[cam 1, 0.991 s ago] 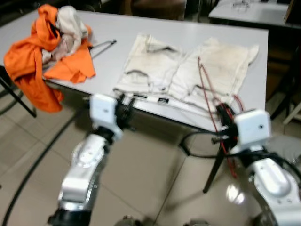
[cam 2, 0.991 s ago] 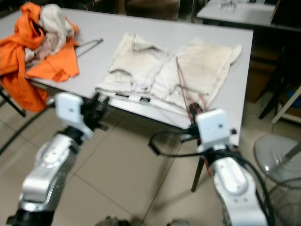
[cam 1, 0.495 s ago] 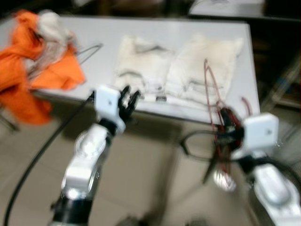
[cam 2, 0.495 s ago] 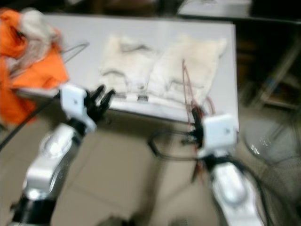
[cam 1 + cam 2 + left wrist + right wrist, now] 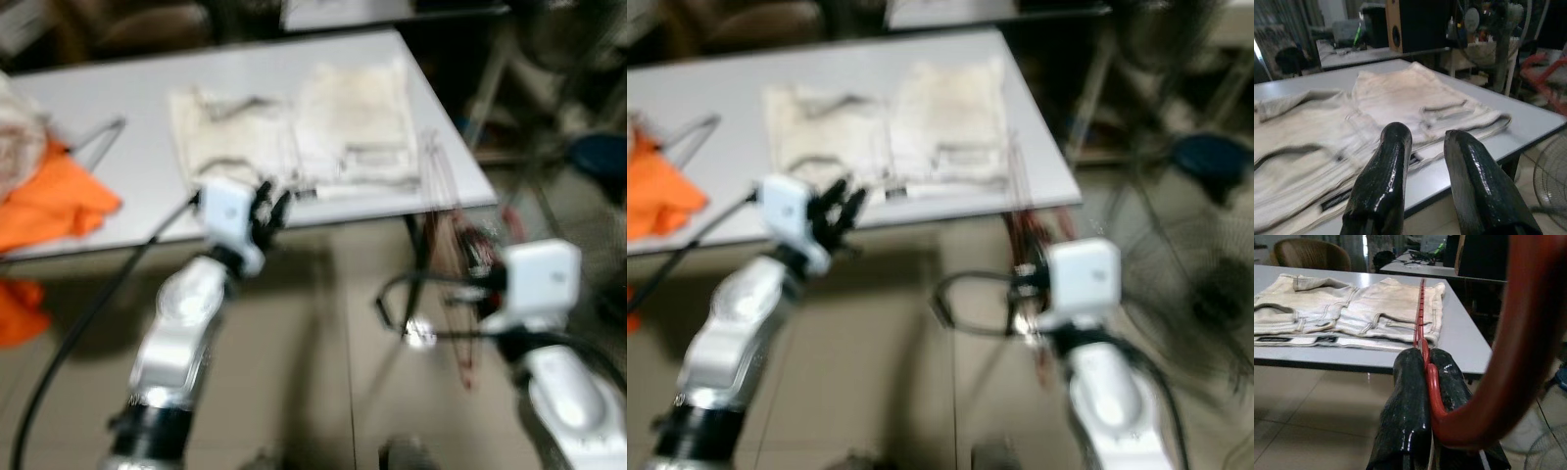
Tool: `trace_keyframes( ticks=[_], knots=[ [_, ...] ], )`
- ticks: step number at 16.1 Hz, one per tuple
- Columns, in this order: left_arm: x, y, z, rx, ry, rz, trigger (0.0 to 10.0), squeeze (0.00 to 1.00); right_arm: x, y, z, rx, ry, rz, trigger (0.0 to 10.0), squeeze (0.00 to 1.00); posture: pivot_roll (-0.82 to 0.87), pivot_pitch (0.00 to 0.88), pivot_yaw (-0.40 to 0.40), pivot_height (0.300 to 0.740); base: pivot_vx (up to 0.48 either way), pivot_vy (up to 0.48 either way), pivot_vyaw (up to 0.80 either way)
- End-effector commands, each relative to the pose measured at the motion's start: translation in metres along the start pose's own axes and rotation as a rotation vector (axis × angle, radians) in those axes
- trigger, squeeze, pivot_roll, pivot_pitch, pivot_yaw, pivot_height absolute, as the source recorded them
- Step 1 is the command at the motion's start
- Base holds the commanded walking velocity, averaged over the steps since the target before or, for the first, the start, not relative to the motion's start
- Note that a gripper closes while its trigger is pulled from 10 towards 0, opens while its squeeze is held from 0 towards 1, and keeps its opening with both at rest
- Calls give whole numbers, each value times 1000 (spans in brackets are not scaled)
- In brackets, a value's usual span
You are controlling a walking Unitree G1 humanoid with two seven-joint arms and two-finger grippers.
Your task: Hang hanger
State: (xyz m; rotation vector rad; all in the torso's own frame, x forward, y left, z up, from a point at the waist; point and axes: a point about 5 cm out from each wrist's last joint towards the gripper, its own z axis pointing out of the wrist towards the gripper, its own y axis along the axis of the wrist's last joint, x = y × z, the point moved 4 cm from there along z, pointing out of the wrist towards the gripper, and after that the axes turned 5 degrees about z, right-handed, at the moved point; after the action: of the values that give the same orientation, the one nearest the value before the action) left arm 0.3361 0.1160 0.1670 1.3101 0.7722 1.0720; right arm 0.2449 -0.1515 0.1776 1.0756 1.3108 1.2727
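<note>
Right wrist view, right claw (image 5: 1426, 363) pinching red hanger (image 5: 1513, 347), shorts (image 5: 1347, 308) beyond

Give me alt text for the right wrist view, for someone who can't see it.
The right gripper has its two black fingers shut on a red hanger, whose hook curves close past the camera. Beyond lie cream shorts flat on a grey table.

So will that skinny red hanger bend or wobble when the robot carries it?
Probably it stays stiff: the red hanger keeps a straight line beyond the right gripper. It looks thin, so likely light. It might swing a bit, since the fingers pinch it only near the hook, and the rest hangs free beside the table.
</note>
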Motion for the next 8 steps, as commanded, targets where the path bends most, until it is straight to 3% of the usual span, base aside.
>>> trace_keyframes(
  ticks=[1,2,3,5,6,8],
  knots=[
    [0,2,0,-8,6,-6,10000,0,-2,4,1,-8,1,-5,10000,0,-195,107,118,740,0,480,-800],
    [6,-3,-5,17,69,3,10000,0,-2,3,2,-2,9,-6,10000,0,-191,105,103,740,0,0,-800],
    [12,-10,-17,49,125,20,10000,0,1,-7,4,44,40,-45,10000,0,-183,106,83,740,0,-319,0],
    [14,-18,-38,74,173,37,10000,0,5,-15,7,57,63,-39,10000,0,-166,105,42,740,0,-480,0],
    [14,-20,-44,85,189,44,10000,0,8,-11,12,33,88,-57,10000,0,-156,102,15,740,0,-480,0],
    [13,-18,-47,87,228,30,10000,0,3,1,27,-37,64,-96,10000,0,-130,104,-29,740,0,0,0]
  ],
)
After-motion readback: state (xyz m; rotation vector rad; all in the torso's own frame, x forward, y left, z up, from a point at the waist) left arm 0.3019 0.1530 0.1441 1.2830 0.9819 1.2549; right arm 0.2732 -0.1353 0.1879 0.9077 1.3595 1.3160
